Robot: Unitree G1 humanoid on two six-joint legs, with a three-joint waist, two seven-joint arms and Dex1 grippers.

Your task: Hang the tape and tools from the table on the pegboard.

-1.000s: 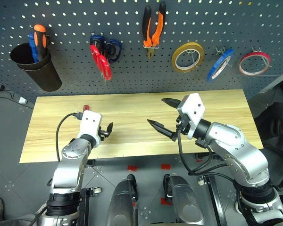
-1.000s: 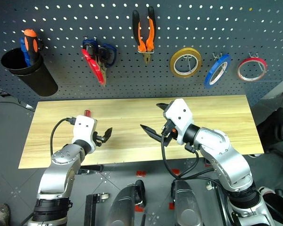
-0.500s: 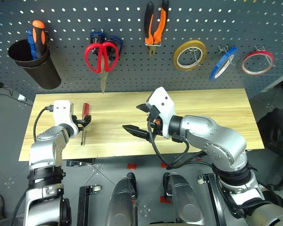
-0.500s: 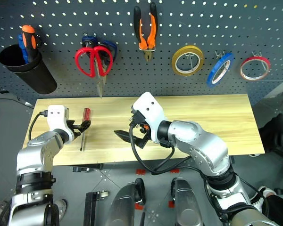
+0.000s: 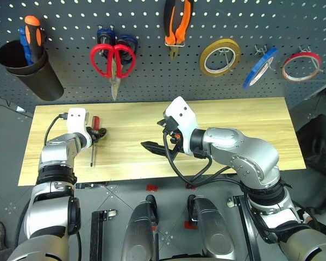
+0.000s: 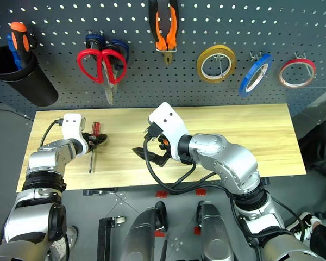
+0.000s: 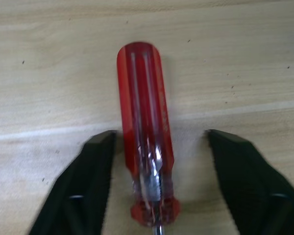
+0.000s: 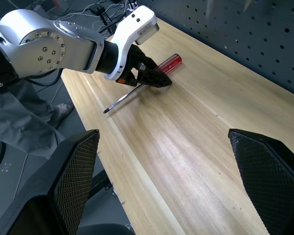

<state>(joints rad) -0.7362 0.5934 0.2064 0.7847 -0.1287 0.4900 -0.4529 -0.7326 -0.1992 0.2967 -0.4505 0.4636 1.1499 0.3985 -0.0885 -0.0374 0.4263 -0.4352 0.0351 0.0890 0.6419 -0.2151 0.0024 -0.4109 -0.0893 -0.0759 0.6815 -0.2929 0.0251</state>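
**Red screwdriver lies on the desk between the left pincer's fingers**

The screwdriver [image 5: 94, 138] with the see-through red handle lies flat on the desk [image 5: 250, 119], near its left end. Its handle points toward the pegboard [image 5: 70, 16] and its thin metal shaft points toward the desk's front edge.

The left pincer [image 7: 157, 161] sits low over the handle. Its two black fingers [image 7: 81, 188] are apart, one on each side of the handle. One finger is just beside the handle and the other has a gap of bare wood next to it. They are not clamped on it.

Further along the desk from the screwdriver, over the middle, is the right pincer [image 5: 158, 138]. Its fingers are wide apart and hold nothing.

Up on the pegboard, above the screwdriver, the red scissors [image 5: 113, 61] hang with their blades pointing down. A pair of blue scissors [image 5: 115, 39] hangs right behind them. Past the scissors, away from the screwdriver, hang the orange and black pliers [image 5: 177, 24], then a yellow tape roll [image 5: 220, 57], then the blue tape [image 5: 259, 67], then a red-edged tape roll [image 5: 301, 65]. On the other side of the scissors a black cup [image 5: 28, 73] hangs on the board, with an orange screwdriver [image 5: 33, 35] and a blue screwdriver [image 5: 24, 43] standing in it.
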